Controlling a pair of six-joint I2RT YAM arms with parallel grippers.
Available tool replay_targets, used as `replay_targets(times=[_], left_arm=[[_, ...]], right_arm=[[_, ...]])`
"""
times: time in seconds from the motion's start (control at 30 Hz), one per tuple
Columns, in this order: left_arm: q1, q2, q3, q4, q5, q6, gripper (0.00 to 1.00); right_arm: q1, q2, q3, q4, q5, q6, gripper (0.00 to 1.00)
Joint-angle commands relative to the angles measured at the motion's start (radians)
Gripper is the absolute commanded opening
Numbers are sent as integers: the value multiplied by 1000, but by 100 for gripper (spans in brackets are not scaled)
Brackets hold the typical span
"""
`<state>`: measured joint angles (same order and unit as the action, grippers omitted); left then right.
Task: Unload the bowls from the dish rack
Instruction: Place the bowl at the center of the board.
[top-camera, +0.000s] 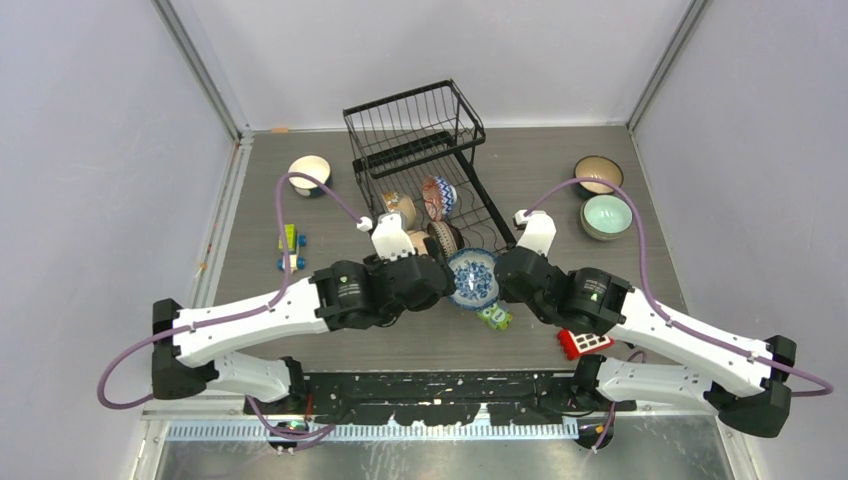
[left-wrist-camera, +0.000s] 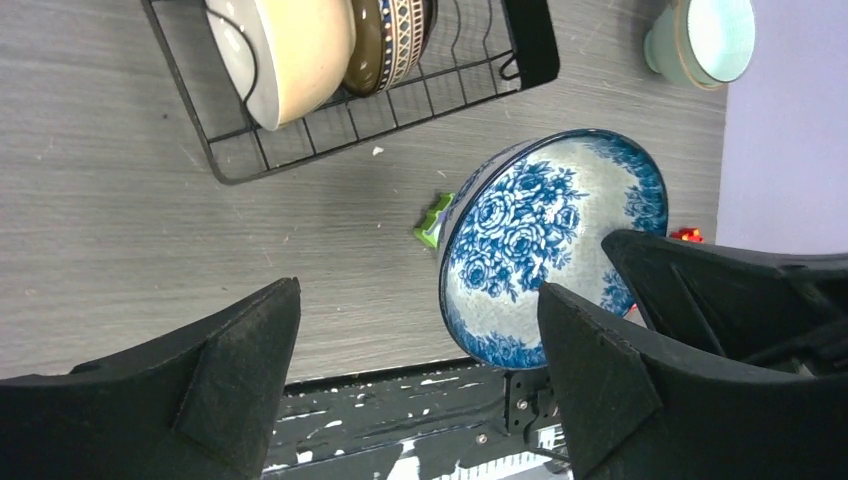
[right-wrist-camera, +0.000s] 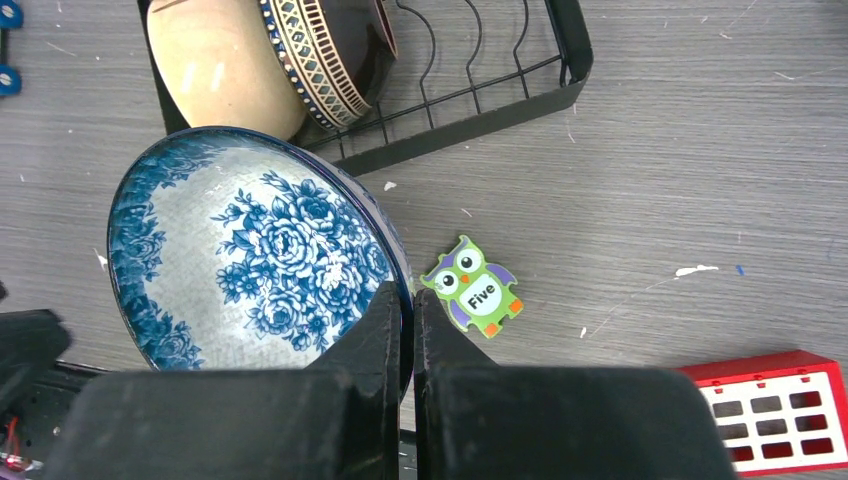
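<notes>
"Five" on green owl block (right-wrist-camera: 473, 287)

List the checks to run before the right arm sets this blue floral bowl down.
1. Right tool shut on blue floral bowl rim: ok.
2. Left tool open: ok.
3. Left tool clear of bowl: cannot tell.
4. Bowl outside dish rack: ok.
5. Table beside the bowl free: not ok, owl block and red toy lie there.
6. Rack emptied: not ok, cream bowl and dark patterned bowl sit inside.

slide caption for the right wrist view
Right gripper pinching the blue floral bowl by its rim, near the owl block and the dish rack holding a cream bowl and a patterned bowl.
</notes>
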<state>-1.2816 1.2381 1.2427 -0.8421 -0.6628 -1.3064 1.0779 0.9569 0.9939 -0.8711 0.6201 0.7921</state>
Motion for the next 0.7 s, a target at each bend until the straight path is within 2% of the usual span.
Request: replay_targets(times=[0.0,0.07,0.2,0.27,0.5,0.67], left_arm=[[10,36,45,-89,-40,-148,84],[18,24,11,-40,-36,-140,77],[62,0,-66,59,13,-131,54],[78,3,-75,70,32,-130,49],[83,23,-64,86,45,-102,48],[83,2,-73,90,42,-84,58]], right_arm=[[-4,-1,31,83,38,77,1],[-3,-6,32,85,31,81,1],[-3,-10,38,86,25,85,1],[-3,-9,38,84,24,86,1],[-3,-8,29,94,8,96,1],[-4,-2,32,95,6,100,1]])
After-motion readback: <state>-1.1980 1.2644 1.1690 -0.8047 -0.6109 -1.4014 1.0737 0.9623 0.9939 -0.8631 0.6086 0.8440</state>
